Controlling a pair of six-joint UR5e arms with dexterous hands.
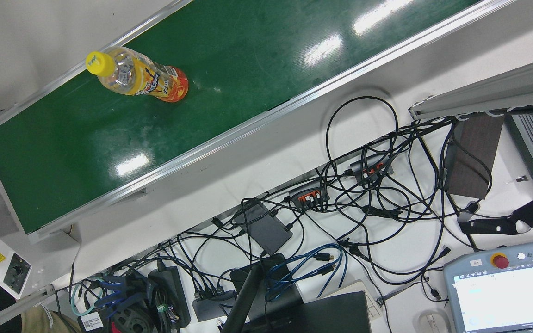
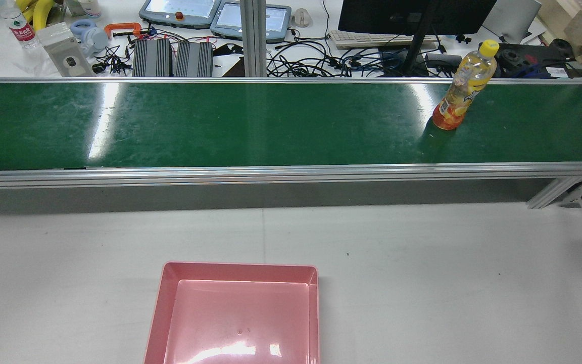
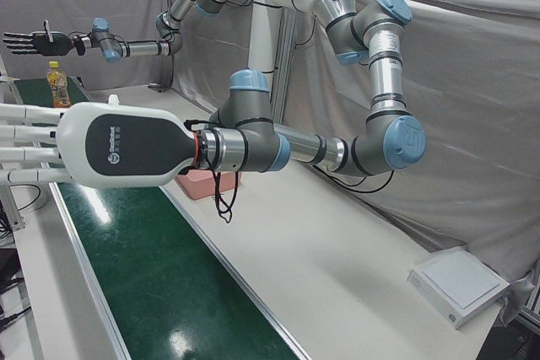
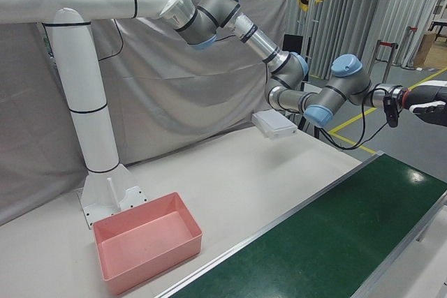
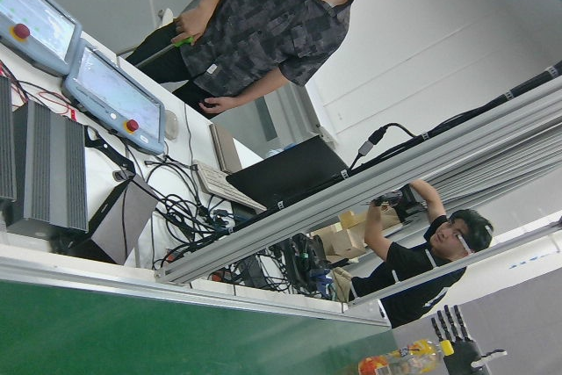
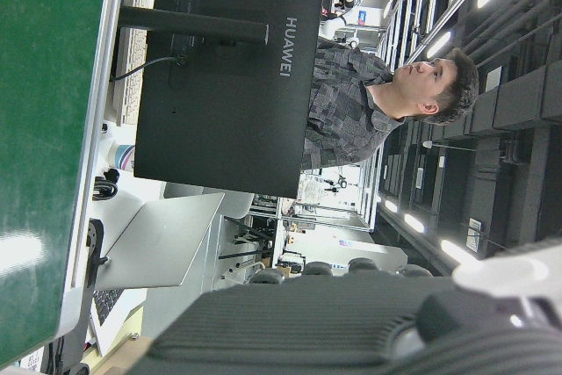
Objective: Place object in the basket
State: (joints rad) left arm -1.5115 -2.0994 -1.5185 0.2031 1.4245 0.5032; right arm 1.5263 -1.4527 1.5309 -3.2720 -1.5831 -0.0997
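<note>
An orange drink bottle with a yellow cap stands upright on the green conveyor belt, toward the robot's right end. My right hand is black and open with its fingers spread. It hovers near the bottle without touching it, and also shows at the right-front view's edge. My left hand has a white casing. It is open with its fingers straight, and it holds nothing over the belt's other end. The pink basket sits empty on the white table.
Behind the belt lie tangled cables, teach pendants, a monitor and power units. Two people stand on that side. A white box rests at the table's far left end.
</note>
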